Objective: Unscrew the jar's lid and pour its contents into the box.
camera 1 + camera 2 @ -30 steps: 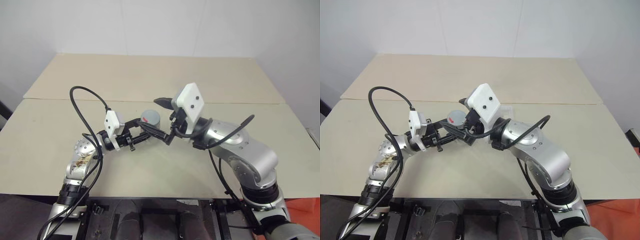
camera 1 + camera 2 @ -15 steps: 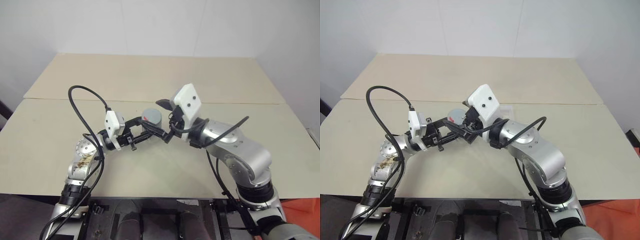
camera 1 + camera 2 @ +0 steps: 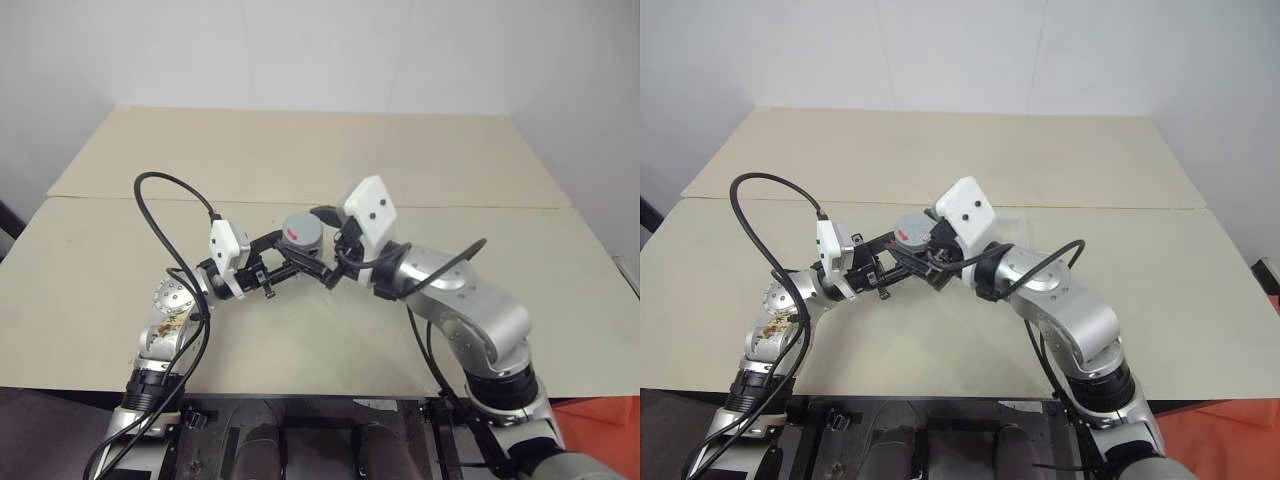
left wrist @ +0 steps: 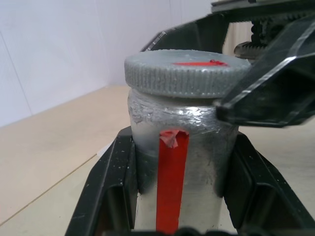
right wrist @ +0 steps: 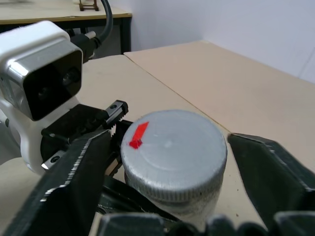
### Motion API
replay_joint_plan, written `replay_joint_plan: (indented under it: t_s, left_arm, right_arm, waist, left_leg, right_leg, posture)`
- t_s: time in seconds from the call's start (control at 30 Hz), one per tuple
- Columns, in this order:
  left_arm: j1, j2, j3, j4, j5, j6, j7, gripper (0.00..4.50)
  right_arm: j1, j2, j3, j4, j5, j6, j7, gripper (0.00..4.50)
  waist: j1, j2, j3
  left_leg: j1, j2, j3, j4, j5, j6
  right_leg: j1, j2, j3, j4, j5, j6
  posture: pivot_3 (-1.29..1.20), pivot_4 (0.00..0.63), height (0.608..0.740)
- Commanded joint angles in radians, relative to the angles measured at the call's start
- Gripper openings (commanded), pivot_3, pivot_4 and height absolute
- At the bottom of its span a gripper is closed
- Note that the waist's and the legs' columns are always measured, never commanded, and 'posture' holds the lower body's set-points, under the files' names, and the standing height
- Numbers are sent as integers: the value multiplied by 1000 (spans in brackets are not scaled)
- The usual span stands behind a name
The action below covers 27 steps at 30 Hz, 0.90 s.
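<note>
The left gripper (image 4: 177,216) is clamping the whitish red-striped jar (image 4: 177,177); the right gripper (image 5: 170,147), jaws partly open, is straddling the ribbed grey lid (image 5: 172,152).

No words, brand names or numbers can be read anywhere. The only markings are plain ones: a red vertical tape stripe (image 4: 172,182) on the whitish-clear cylindrical jar (image 4: 197,172) between the left claw's fingers, and a small red mark (image 5: 138,135) on its grey ribbed round lid (image 5: 173,153).
</note>
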Motion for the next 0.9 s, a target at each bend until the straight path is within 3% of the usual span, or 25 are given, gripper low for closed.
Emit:
replay_joint_plan:
  t_s: [0.03, 0.1, 0.4, 0.9]
  left_arm:
    - [-1, -6, 7, -23, -11, -9, 2, 1932]
    - [0, -7, 6, -21, -10, -10, 2, 1932]
    - [12, 9, -2, -28, -18, -1, -32, 1932]
    - [62, 82, -27, -178, -113, 111, -167, 1932]
  right_arm:
    - [-1, 15, -15, -21, -4, -46, 4, 3206]
    - [1, 19, -15, -19, -6, -49, 5, 2795]
    - [12, 10, -4, -11, -19, -90, 48, 2794]
    - [-57, -173, -66, 189, 166, -256, 606, 2794]
  waist:
    - [0, 0, 0]
    - [0, 0, 0]
    - [0, 0, 0]
    - [0, 0, 0]
  left_leg:
    - [0, 0, 0, 0, 0, 0]
    - [0, 0, 0, 0, 0, 0]
    - [0, 0, 0, 0, 0, 0]
    - [0, 0, 0, 0, 0, 0]
  right_leg:
    - [0, 0, 0, 0, 0, 0]
    - [0, 0, 0, 0, 0, 0]
    - [0, 0, 0, 0, 0, 0]
    - [0, 0, 0, -1, 0, 0]
  posture:
    - [0, 150, 740]
    - [0, 150, 740]
    - [0, 150, 740]
    - [0, 150, 740]
